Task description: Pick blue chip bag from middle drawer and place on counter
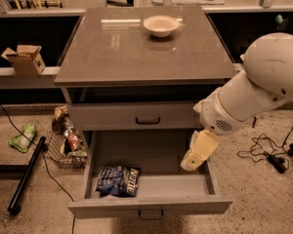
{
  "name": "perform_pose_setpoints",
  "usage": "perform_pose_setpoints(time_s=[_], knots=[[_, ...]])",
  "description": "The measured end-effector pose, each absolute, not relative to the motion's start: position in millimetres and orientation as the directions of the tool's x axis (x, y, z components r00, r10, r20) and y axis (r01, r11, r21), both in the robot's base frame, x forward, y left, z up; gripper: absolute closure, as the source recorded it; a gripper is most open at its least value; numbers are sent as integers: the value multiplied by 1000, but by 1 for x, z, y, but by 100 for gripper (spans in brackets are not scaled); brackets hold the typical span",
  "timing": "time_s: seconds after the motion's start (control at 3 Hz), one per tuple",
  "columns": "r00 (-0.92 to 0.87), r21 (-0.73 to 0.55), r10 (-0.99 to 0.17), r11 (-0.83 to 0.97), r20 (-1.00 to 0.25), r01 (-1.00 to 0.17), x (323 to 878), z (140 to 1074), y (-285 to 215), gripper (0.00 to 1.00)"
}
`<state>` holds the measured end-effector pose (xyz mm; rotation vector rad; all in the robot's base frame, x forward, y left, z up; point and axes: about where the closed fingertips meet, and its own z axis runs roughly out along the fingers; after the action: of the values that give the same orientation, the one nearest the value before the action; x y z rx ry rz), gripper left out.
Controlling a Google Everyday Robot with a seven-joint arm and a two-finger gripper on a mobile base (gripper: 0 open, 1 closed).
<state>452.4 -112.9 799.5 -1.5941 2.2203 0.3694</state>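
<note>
The blue chip bag (118,180) lies flat in the front left of the open middle drawer (151,206), white lettering up. The drawer is pulled far out below the shut grey drawer (147,117) of the tier above. My gripper (198,152), cream-coloured on the end of the white arm (263,82), hangs over the right side of the open drawer, well to the right of the bag and apart from it. The glossy grey-brown counter (132,52) tops the cabinet.
A white bowl (160,25) stands at the back of the counter. A cardboard box (24,60) sits on the left ledge. On the floor are a green packet (22,137), a wire basket (66,147), a black pole (24,177) and cables (266,152).
</note>
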Motion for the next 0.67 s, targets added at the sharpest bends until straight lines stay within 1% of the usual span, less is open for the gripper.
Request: perform_pose_setpoints(time_s=[0.33,0.67], knots=[[-284,-7,-847,321,-449,-947,452,798,-112,0],[-289,43,-861,299,-418,-953,446,742,-96,0]])
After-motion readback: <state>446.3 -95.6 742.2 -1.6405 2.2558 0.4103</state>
